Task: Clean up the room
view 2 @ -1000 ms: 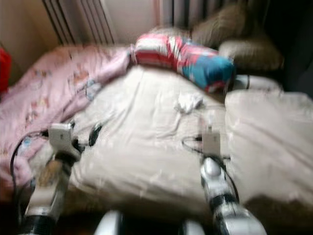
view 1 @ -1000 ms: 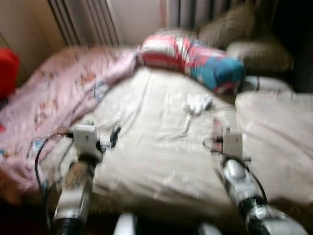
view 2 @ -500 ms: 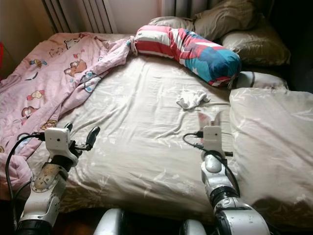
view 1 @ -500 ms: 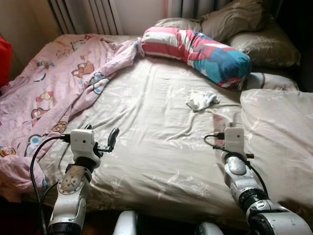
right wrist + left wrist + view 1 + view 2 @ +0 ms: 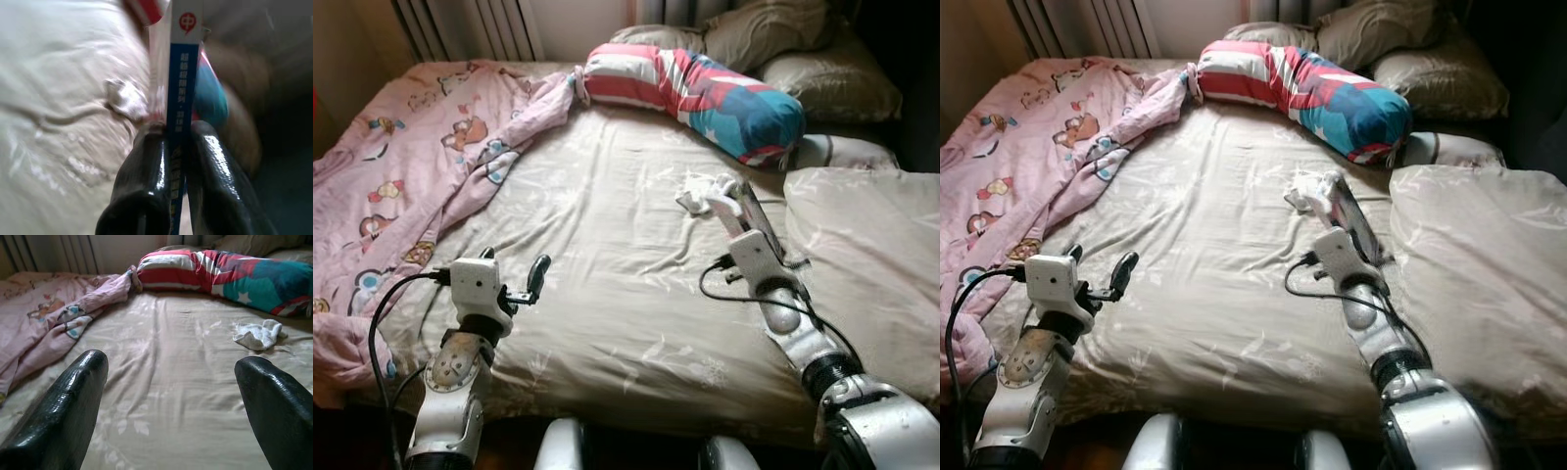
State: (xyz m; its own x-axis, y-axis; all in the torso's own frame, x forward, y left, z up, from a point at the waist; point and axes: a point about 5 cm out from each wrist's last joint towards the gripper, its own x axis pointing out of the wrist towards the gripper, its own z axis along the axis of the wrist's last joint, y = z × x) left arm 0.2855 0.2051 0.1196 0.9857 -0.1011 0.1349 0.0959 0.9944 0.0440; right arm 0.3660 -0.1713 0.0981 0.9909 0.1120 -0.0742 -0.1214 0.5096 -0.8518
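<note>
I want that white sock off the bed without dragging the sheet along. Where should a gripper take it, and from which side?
Judging from its pose, take the white sock at its raised, bunched middle, from above, fingers straddling the hump. It lies crumpled on the flat beige sheet, so the edges offer little. The left gripper is open; the right gripper already pinches a thin book.

Crumpled cloth mid-bed; blanket left; bolster behind cloth; pillows behind bolster.
</note>
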